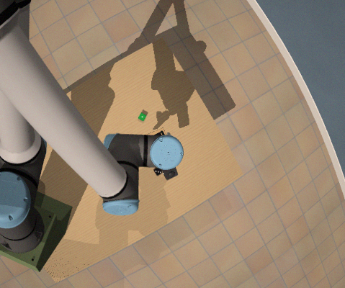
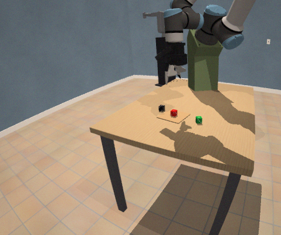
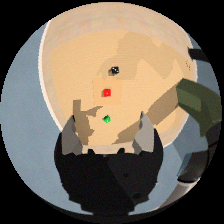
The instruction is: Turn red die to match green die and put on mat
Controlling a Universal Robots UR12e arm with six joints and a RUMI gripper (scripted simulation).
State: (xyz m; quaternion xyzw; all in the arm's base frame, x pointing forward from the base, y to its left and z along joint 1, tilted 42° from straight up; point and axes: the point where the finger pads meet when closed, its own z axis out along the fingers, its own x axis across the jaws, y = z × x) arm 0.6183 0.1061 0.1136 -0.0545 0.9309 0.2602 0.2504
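Observation:
The red die (image 2: 173,113) (image 3: 107,93) sits flat on the thin wood-coloured mat (image 2: 179,119) (image 3: 116,101); its top number is too small to read surely. The green die (image 1: 142,117) (image 2: 199,120) (image 3: 107,119) sits flat on the table beside the mat, and its top seems to show one pip. The black die (image 1: 158,171) (image 2: 161,108) (image 3: 115,70) sits on the table at the mat's other side. My gripper (image 2: 173,76) is open and empty, high above the table. In the top view the wrist hides the gripper, red die and mat.
The green robot base (image 1: 54,223) (image 2: 202,71) (image 3: 197,97) stands at one end of the wooden table (image 1: 211,158) (image 2: 125,123). Dark arm shadows fall across the table near the green die.

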